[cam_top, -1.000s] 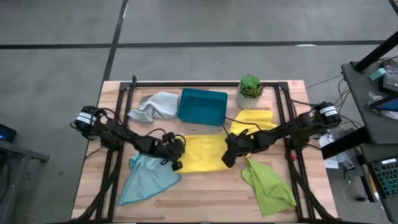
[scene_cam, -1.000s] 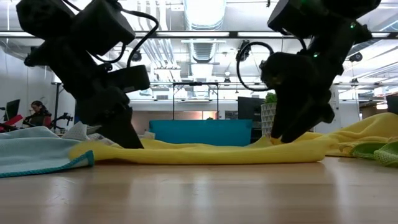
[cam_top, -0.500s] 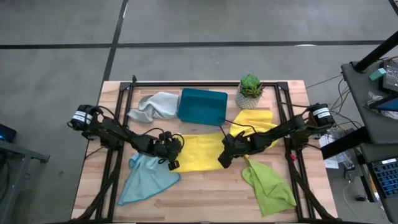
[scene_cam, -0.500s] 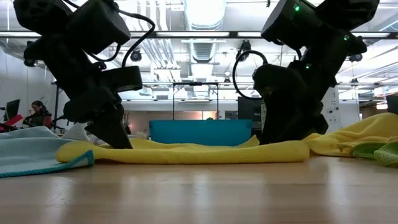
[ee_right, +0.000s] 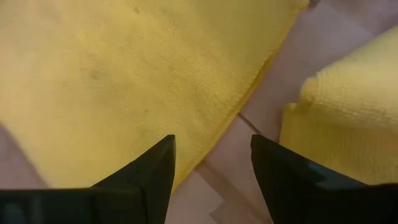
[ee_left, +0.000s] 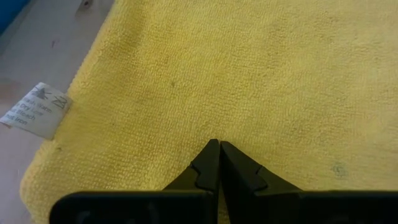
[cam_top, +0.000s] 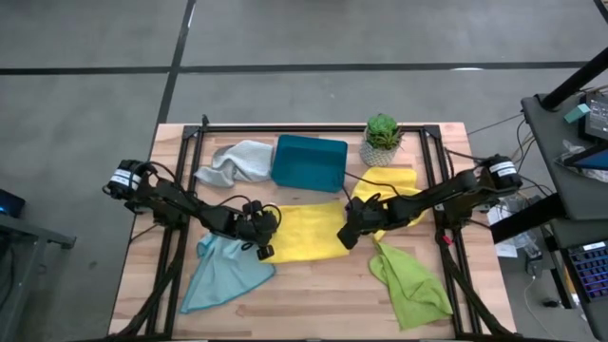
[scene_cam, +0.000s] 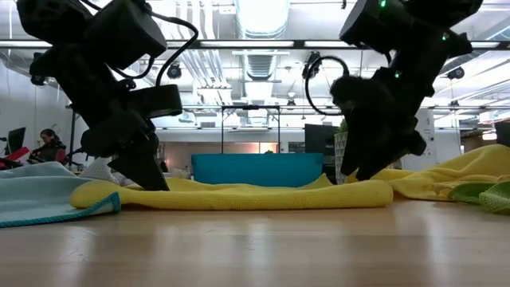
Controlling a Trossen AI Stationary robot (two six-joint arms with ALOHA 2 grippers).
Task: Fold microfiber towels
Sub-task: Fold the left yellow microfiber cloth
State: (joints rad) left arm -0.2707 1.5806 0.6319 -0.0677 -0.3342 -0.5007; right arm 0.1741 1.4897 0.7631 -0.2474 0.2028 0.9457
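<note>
Nearby, grey towel and plant (cam_top: 382, 139) flank teal tray.

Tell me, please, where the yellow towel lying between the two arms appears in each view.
High view: yellow towel at table centre, in front of the teal tray.
Low view: a flat strip before the same tray.
Left wrist view: fills the picture.
Right wrist view: the larger yellow area.
</note>
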